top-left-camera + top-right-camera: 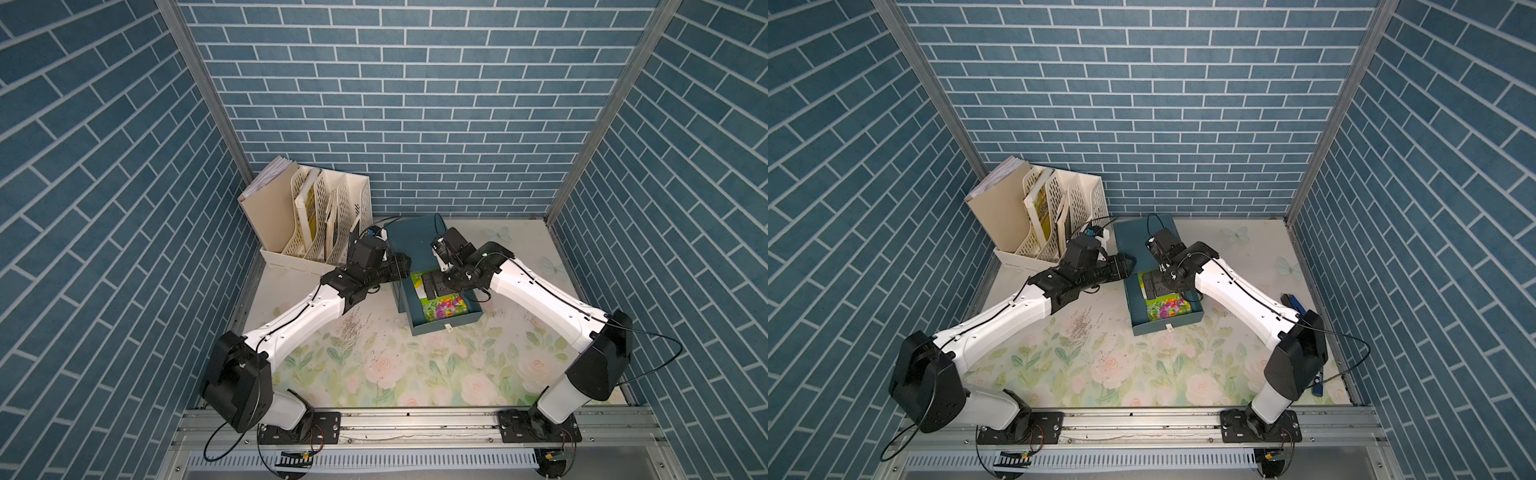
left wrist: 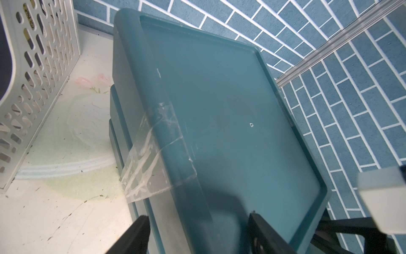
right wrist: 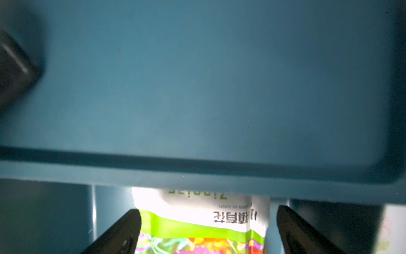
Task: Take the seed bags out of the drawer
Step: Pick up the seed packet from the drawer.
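A teal cabinet [image 1: 411,241] stands at the back of the table with its drawer [image 1: 444,326] pulled out toward me. In the drawer lies a green-white seed bag [image 1: 442,307] printed with mixed flowers, also seen in the right wrist view [image 3: 197,220]. My right gripper [image 1: 432,286] hangs open over the drawer's back part, its fingers on either side of the bag's white end [image 3: 207,212] without touching it. My left gripper [image 1: 401,266] is at the cabinet's upper left edge. Its jaws stand apart and straddle that edge [image 2: 197,217]. Any other seed bags are hidden.
A cream file organizer [image 1: 316,216] with books and folders stands left of the cabinet, close to my left wrist. Clear tape [image 2: 151,154] hangs off the cabinet's left edge. Loose specks [image 1: 353,328] are scattered over the floral tabletop. A blue tool [image 1: 1293,303] lies at the right wall.
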{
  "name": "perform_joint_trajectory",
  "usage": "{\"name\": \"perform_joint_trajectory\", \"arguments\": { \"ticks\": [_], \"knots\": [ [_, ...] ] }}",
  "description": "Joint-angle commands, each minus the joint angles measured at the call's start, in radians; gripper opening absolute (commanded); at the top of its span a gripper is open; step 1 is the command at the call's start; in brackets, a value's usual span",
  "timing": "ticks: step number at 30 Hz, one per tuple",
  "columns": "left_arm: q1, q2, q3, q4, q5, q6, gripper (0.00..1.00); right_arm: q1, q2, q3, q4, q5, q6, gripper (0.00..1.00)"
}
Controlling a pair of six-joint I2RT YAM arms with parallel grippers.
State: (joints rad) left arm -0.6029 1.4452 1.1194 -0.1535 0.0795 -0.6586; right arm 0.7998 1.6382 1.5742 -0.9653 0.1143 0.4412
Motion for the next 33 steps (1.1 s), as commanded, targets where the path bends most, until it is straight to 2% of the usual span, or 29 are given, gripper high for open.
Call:
{"name": "perform_joint_trajectory", "arguments": {
  "ticks": [1, 15, 21, 27, 31, 33],
  "knots": [
    [-0.008, -0.019, -0.015, -0.055, -0.007, 0.011, 0.75, 0.006, 0.012, 0.009, -0.028, 0.025, 0.016, 1.0],
    [-0.008, -0.04, -0.025, -0.067, -0.015, 0.012, 0.74, 0.007, 0.028, -0.033, 0.001, -0.04, 0.034, 1.0],
    [-0.008, -0.045, -0.026, -0.069, -0.016, 0.014, 0.75, 0.006, 0.013, -0.076, 0.066, -0.123, 0.049, 1.0],
    [-0.008, -0.047, -0.021, -0.071, -0.017, 0.016, 0.75, 0.007, -0.004, -0.08, 0.083, -0.121, 0.059, 1.0],
    [-0.008, -0.048, -0.02, -0.075, -0.018, 0.017, 0.75, 0.008, -0.015, -0.091, 0.097, -0.133, 0.063, 0.93],
    [-0.008, -0.05, -0.021, -0.075, -0.018, 0.017, 0.75, 0.007, -0.021, -0.098, 0.107, -0.139, 0.068, 0.87]
  ]
}}
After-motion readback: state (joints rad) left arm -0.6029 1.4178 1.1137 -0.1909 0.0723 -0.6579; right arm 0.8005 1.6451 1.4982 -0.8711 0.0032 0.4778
